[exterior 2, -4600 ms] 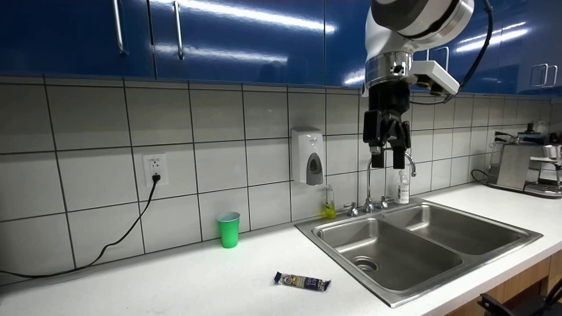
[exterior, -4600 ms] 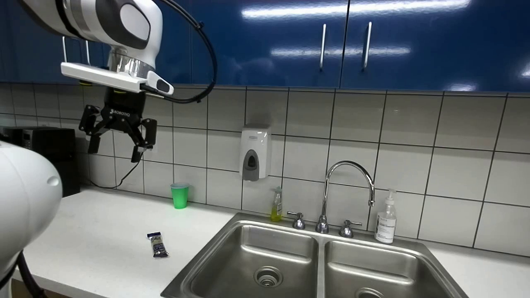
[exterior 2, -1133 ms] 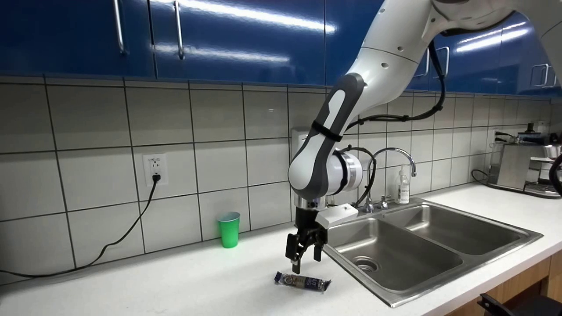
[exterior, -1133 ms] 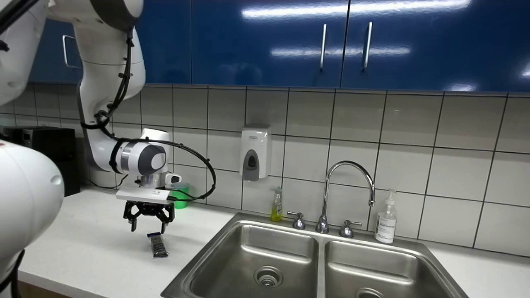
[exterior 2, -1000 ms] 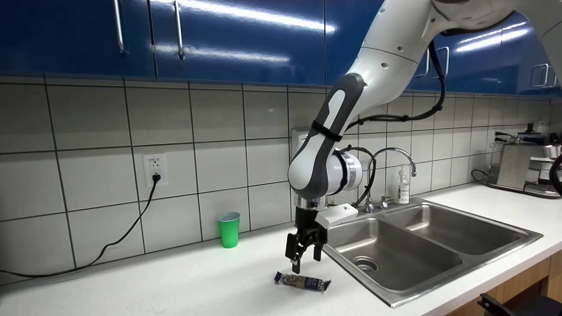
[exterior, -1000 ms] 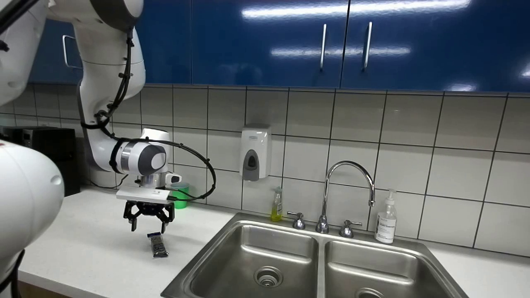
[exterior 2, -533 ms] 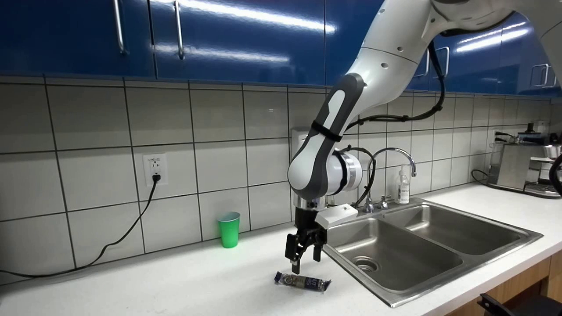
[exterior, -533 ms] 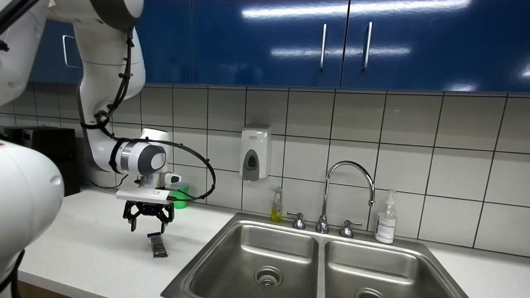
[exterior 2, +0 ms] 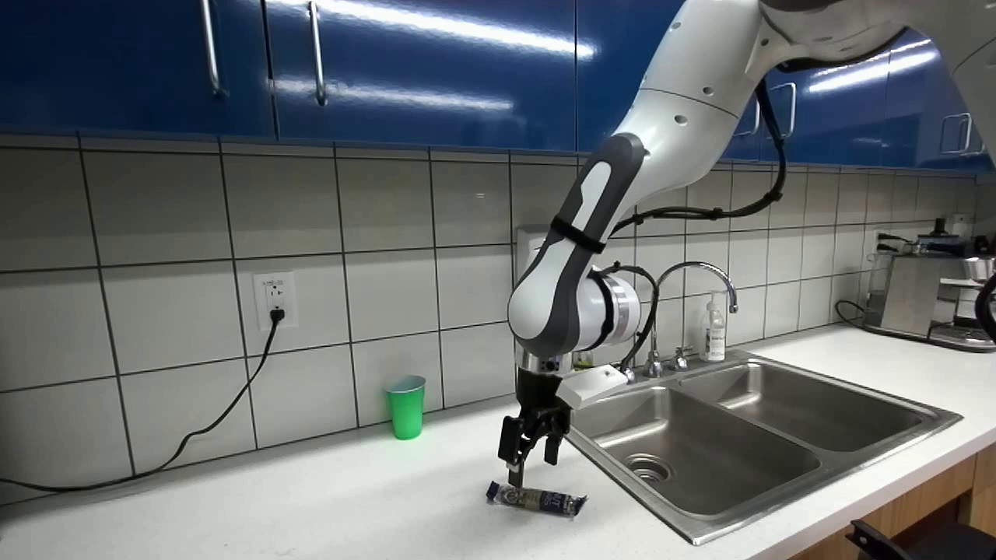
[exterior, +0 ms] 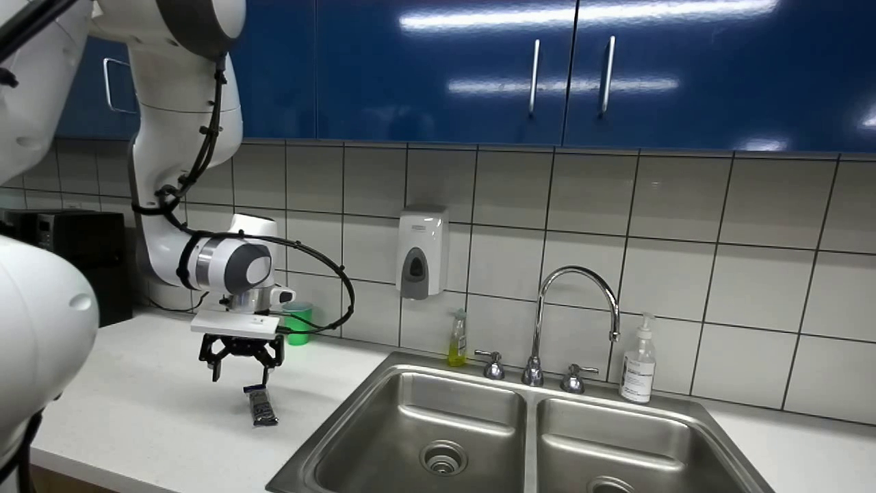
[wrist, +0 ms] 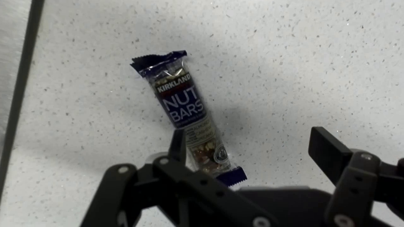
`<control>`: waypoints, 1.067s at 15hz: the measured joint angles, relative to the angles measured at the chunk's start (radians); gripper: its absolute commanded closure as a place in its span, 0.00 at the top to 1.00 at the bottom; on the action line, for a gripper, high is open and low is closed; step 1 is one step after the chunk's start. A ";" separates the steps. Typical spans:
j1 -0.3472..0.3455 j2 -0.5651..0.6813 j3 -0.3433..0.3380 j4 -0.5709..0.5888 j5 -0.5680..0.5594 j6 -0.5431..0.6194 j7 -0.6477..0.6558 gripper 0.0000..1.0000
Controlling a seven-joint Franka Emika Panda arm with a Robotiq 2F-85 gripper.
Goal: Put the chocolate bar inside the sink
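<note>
The chocolate bar, a dark wrapped nut bar, lies flat on the white counter left of the sink. The bar and the double steel sink show in both exterior views. In the wrist view the bar lies slanted, blue ends uncovered. My gripper is open, pointing down, low over the counter beside the bar. In an exterior view the gripper has one fingertip overlapping the bar's end. In the wrist view the gripper's left finger covers the bar's edge; contact cannot be told.
A green cup stands near the tiled wall. A chrome faucet, a yellow soap bottle and a white pump bottle stand at the sink's back. A wall dispenser hangs above. A metal edge shows at the wrist view's left.
Since the oldest frames my open gripper has come down from high up to the bar. In the last half second it has shifted slightly left and down. The bar has not moved.
</note>
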 measured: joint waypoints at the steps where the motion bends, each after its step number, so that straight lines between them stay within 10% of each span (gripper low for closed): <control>1: -0.004 0.003 0.004 0.000 0.000 0.011 -0.014 1.00; 16: -0.098 0.134 0.057 0.099 -0.103 0.032 -0.214 1.00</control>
